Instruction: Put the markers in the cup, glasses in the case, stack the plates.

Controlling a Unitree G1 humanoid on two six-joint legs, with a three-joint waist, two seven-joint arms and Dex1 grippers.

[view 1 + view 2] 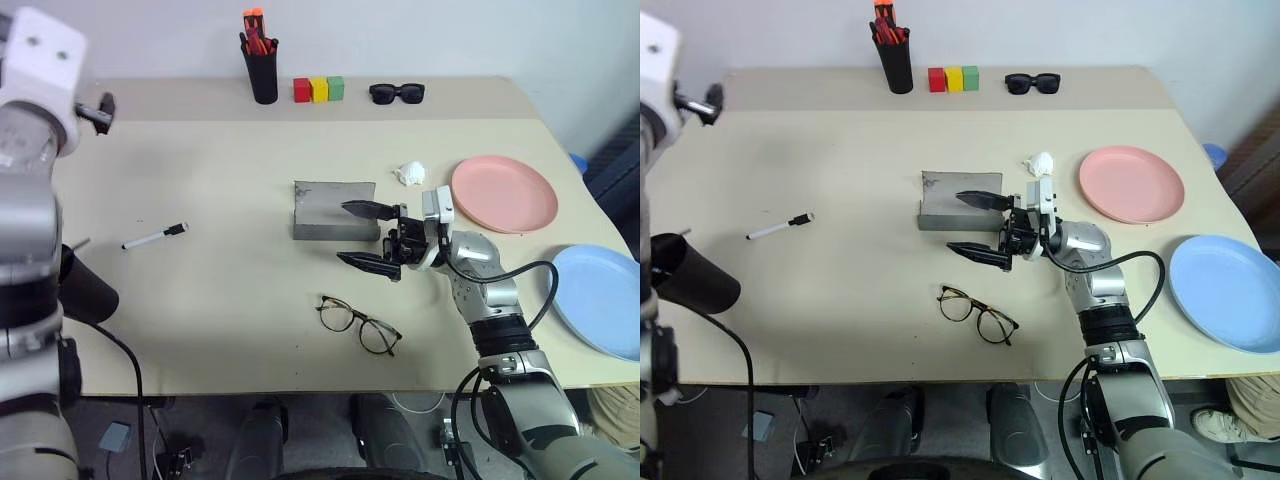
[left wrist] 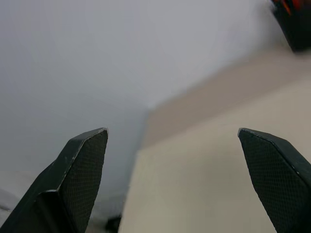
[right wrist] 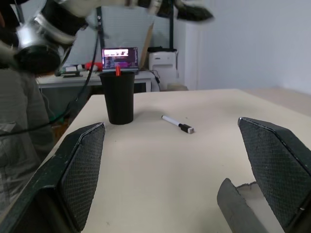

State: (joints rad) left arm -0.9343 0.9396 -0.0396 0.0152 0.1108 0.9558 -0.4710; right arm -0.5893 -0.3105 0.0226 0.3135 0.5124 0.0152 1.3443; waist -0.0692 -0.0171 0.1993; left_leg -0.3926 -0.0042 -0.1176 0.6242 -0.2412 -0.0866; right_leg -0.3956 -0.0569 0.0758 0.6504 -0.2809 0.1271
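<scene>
Along the far edge of the tan table [image 1: 220, 290], a black pen holder [image 1: 264, 72] full of red-orange pens [image 1: 256, 32], then red, yellow and green blocks [image 1: 319, 89], then black sunglasses [image 1: 397, 93], with a crumpled white scrap [image 1: 410, 174] nearer.

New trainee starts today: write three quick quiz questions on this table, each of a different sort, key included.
1. True or false: the glasses lie inside the grey case.
2. Which marker is in the black cup? A) red-capped marker B) white marker C) none
3. Fill in: the salmon pink plate and the light blue plate lie ____, not stacked.

Key: 1 false, they lie on the table in front of the case. 2 A; the white one lies on the table. 3 apart.
</scene>
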